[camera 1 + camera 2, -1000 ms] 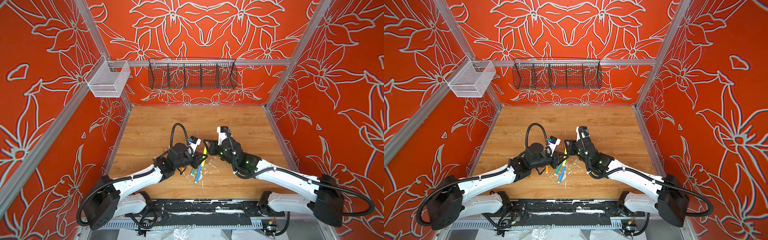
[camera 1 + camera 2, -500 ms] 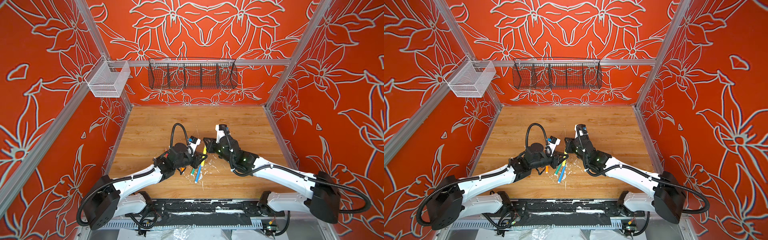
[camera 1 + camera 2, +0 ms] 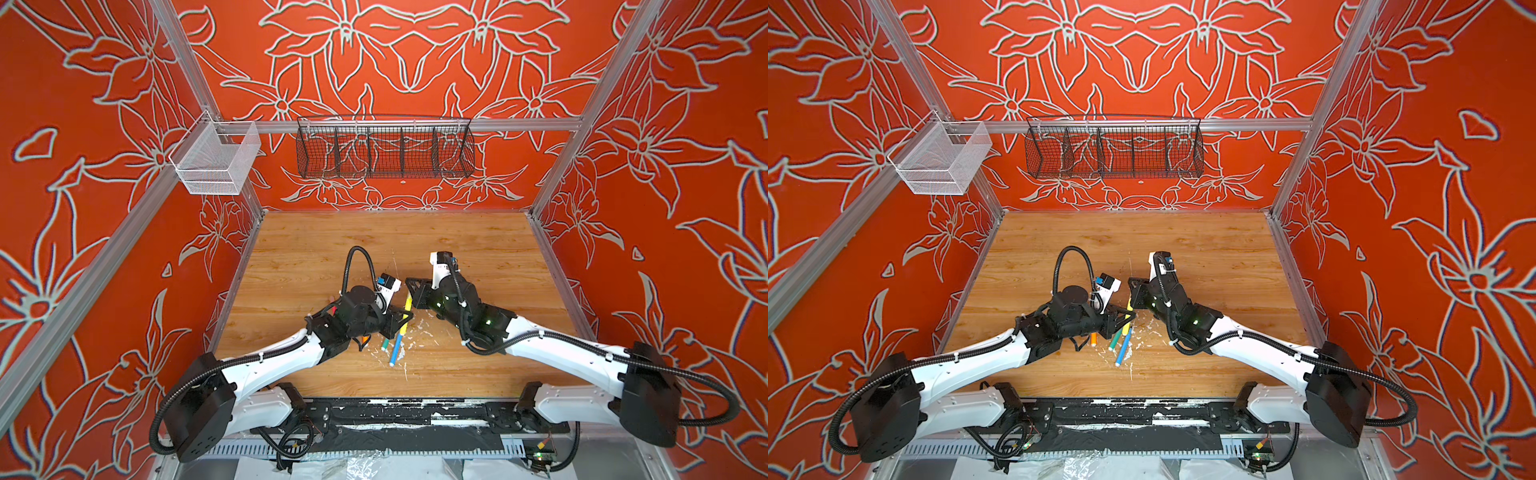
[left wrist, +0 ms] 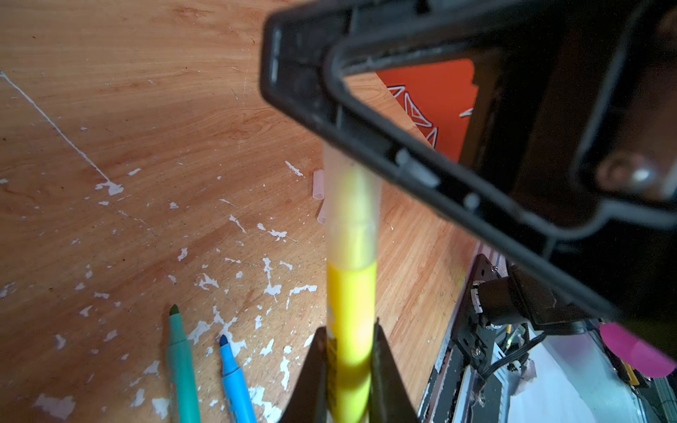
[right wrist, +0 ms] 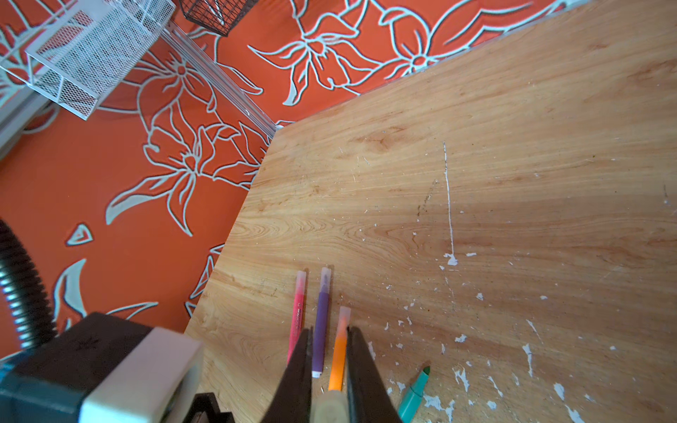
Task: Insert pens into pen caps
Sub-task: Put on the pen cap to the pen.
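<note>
Left wrist view has the yellow pen [image 4: 351, 311] pinched in my left gripper [image 4: 348, 342], its tip inside a pen cap [image 4: 351, 205] that my right gripper [image 5: 328, 338] has just clamped, so the fourth capping looks underway. Beside my left fingers [image 4: 311, 373] the green pen [image 4: 181, 366] and blue pen [image 4: 234, 377] lie bare on the flecked wooden table [image 4: 146, 110]; orange floral walls [image 5: 128, 219] surround

Yellow pen [image 4: 351, 311], blurred close to the lens; its clear pen cap [image 4: 351, 205] has its far end hidden behind the right gripper [image 5: 329, 330] — green pen [image 4: 181, 366] and blue pen [image 4: 234, 377] are cut off at the picture's edge.
</note>
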Action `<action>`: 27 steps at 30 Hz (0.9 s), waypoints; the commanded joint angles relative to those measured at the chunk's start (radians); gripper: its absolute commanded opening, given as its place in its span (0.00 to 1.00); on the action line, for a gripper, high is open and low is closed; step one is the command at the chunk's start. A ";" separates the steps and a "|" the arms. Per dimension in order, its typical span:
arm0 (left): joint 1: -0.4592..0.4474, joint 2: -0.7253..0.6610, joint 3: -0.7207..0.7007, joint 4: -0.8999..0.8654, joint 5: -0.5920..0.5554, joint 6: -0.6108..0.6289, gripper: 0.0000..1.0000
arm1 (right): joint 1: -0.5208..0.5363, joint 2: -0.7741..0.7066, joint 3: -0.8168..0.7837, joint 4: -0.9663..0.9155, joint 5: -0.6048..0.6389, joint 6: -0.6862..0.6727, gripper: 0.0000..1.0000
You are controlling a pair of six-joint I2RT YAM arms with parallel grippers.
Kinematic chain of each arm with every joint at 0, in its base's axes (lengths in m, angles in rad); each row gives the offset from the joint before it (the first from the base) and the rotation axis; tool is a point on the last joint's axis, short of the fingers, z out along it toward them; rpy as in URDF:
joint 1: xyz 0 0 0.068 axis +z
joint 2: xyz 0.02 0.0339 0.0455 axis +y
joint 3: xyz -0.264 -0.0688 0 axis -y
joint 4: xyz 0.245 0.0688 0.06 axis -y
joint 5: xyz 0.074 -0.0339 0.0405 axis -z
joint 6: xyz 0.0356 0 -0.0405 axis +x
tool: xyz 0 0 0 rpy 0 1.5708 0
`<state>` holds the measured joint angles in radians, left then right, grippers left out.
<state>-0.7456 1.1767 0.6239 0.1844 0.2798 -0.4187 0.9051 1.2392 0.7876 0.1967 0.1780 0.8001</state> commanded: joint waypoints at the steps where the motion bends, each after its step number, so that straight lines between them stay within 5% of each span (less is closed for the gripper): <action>1: 0.017 -0.051 0.069 0.056 -0.088 -0.022 0.00 | 0.045 -0.004 -0.052 -0.020 -0.059 0.001 0.00; 13: 0.135 0.000 0.271 0.049 -0.136 -0.051 0.00 | 0.103 -0.018 -0.113 0.013 -0.034 0.017 0.00; 27: 0.157 0.015 0.275 0.093 -0.130 0.002 0.00 | 0.123 -0.054 -0.092 -0.040 -0.014 0.023 0.01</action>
<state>-0.6758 1.2110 0.8379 -0.0334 0.3698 -0.3603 0.9318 1.2003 0.7242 0.4164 0.3122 0.8085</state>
